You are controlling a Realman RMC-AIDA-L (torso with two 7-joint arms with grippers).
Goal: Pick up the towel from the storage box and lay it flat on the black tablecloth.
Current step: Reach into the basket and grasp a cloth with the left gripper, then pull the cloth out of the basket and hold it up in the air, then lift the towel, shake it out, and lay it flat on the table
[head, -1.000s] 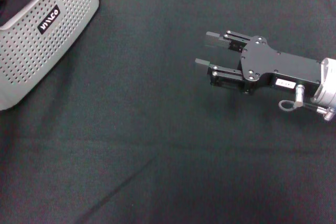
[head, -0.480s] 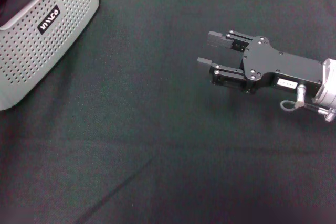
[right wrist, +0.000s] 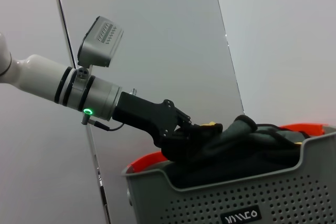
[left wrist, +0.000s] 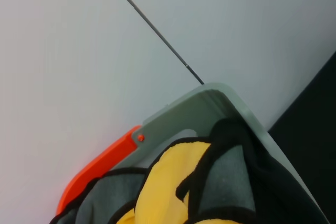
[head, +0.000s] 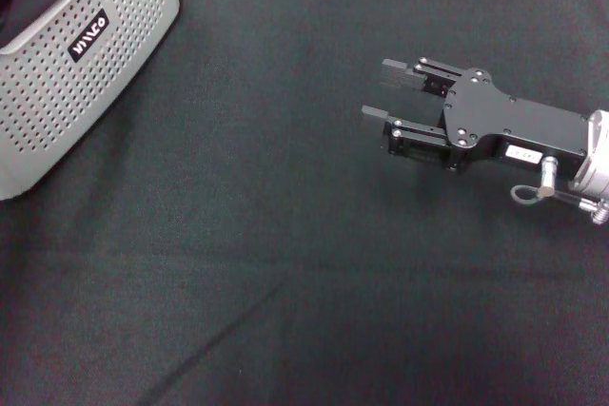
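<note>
Left end effector (right wrist: 191, 132): seen only from the right wrist view, reaching down over the rim into the storage box and buried among the cloth heaped there; whether its fingers are spread or pressed together cannot be told.
Left arm (right wrist: 79, 90): white and grey links with a small green light near the wrist, slanting down toward the box from the side.
Right end effector (head: 385, 92): hovers low over the black tablecloth on the right side of the head view, fingers spread apart with nothing between them, pointing toward the box but well apart from it.
Towel (left wrist: 226, 174): grey terry cloth with a black stitched border, crumpled inside the box; it lies bunched against yellow cloth (left wrist: 168, 182) that has the same dark edging.
Storage box (head: 90, 64): light grey perforated plastic with a black label in white lettering, standing at the far left corner of the cloth-covered surface; dark fabric rises above its rim, and an orange part (left wrist: 97, 166) shows at its back edge.
Black tablecloth (head: 285, 263): plain matte black with faint creases, covering the surface across the head view; no towel lies on it.
Background: pale wall behind the box, with a thin dark seam line (left wrist: 152, 27).
</note>
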